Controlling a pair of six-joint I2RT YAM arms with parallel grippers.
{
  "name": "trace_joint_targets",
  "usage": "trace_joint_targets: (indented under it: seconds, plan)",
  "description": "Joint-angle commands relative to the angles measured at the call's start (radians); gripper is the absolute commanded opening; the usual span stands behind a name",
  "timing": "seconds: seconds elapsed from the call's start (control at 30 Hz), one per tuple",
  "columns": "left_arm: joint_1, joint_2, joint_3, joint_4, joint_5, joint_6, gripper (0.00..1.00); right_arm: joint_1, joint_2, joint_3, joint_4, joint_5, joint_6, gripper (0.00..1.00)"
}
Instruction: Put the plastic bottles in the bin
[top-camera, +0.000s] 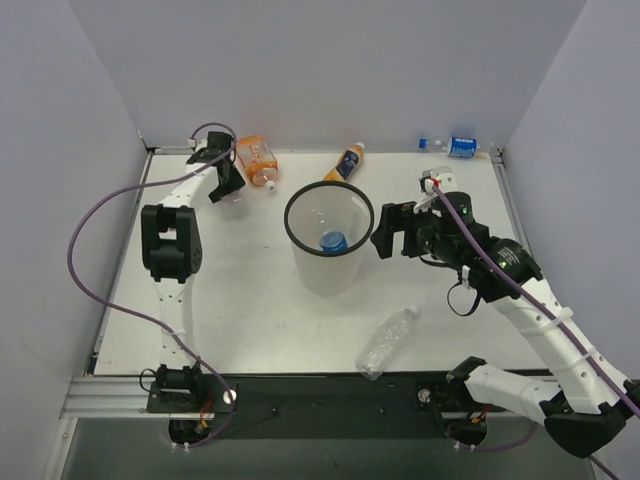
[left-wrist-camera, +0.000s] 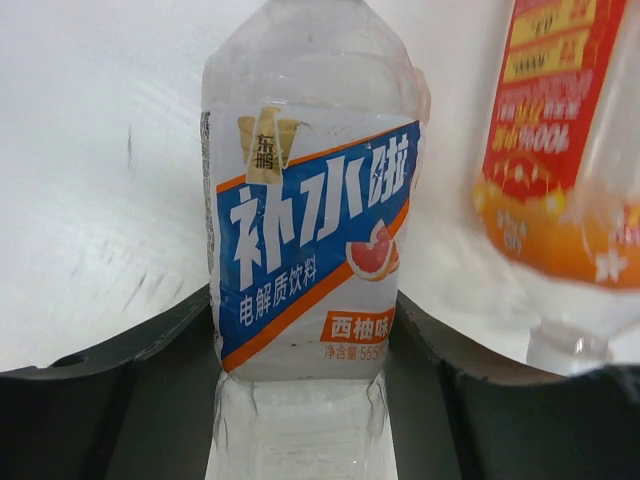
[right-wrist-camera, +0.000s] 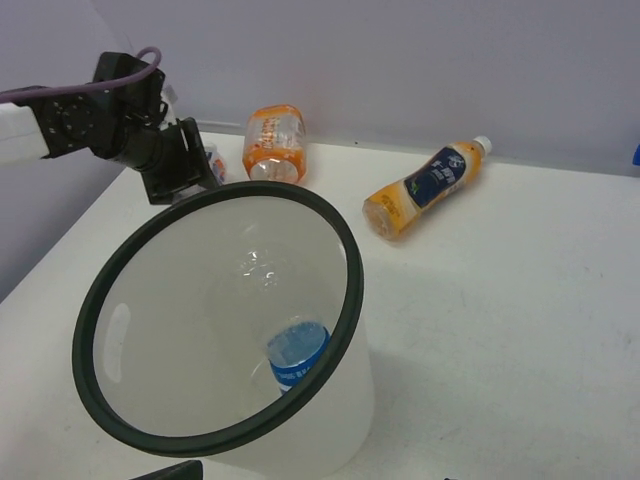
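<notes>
1. Step in hand: pickup at the back-left corner. The left gripper (left-wrist-camera: 303, 305) straddles a clear bottle with a blue-and-orange label (left-wrist-camera: 310, 220). Its fingers are partly closed and touch both sides of the bottle. It reads as clasped; whether it is lifted off the table, cannot tell.
2. The wide orange bottle (top-camera: 257, 160) lies just beside that grasp.
3. Next move, as I judge it: lift clear of the orange neighbour, carry to above the bin (top-camera: 287, 222), release inside the black rim.
4. Bin contents: one blue-labelled bottle (right-wrist-camera: 298, 355) at the bottom; nothing else seen inside.
5. The right gripper (top-camera: 383, 232) hovers just beside the bin's right side, holding nothing; it is wide open.
6. Not yet binned:
   - slim orange bottle (top-camera: 345, 162) behind the bin
   - unlabelled clear bottle (top-camera: 386, 342) near the front
   - blue-labelled one (top-camera: 460, 146) at the far back right
</notes>
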Motion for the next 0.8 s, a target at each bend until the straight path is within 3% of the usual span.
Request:
trace_joint_targets:
  seconds: [0.0, 0.17, 0.3, 0.57, 0.77]
  plan:
    - [-0.006, -0.283, -0.161, 0.069, 0.087, 0.029, 0.32, -0.027, 0.01, -0.023, -0.007, 0.054, 0.03, 0.89]
    - [-0.011, -0.576, -0.48, 0.219, 0.236, 0.0, 0.32, -0.136, 0.023, -0.049, -0.014, -0.009, 0.092, 0.88]
    - [-0.028, -0.754, -0.618, 0.288, 0.293, -0.029, 0.32, -0.199, 0.027, -0.075, -0.022, -0.044, 0.119, 0.86]
    - [-0.159, -1.116, -0.795, 0.539, 0.368, 0.004, 0.34, -0.225, 0.012, -0.133, -0.025, -0.046, 0.133, 0.86]
    - [-0.296, -1.178, -0.887, 0.701, 0.399, 0.119, 0.34, -0.229, 0.006, -0.176, -0.022, -0.037, 0.146, 0.86]
